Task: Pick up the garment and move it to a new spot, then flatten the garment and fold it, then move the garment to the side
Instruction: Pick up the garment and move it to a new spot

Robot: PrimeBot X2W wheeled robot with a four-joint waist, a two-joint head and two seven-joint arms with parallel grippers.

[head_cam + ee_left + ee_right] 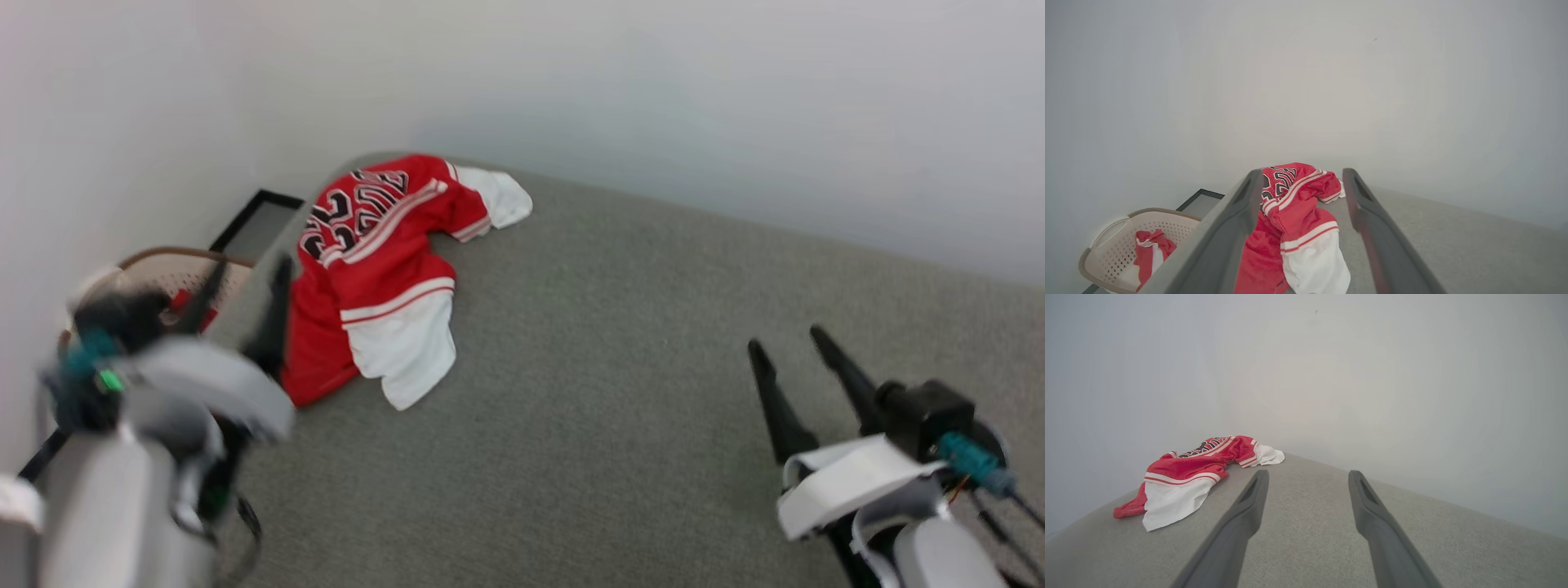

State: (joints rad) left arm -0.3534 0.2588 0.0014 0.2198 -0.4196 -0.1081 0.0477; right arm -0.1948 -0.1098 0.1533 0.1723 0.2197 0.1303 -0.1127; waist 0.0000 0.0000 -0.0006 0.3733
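The forearms (pixel 98 506) are pale grey, with curved white shells (pixel 841 482) at the wrists. The right gripper (pixel 785 339) has two long, tapering dark fingers (pixel 1237 526), each slotted near its tip, on a black block (pixel 931 416) with a teal connector (pixel 967 461) and thin wires (pixel 959 488). The blurred left gripper (pixel 253 263) seems to carry a small green light (pixel 108 380).

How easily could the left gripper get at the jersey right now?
Likely yes, easily. The left gripper is open and points straight at the jersey, which lies crumpled on the grey surface with nothing between them.
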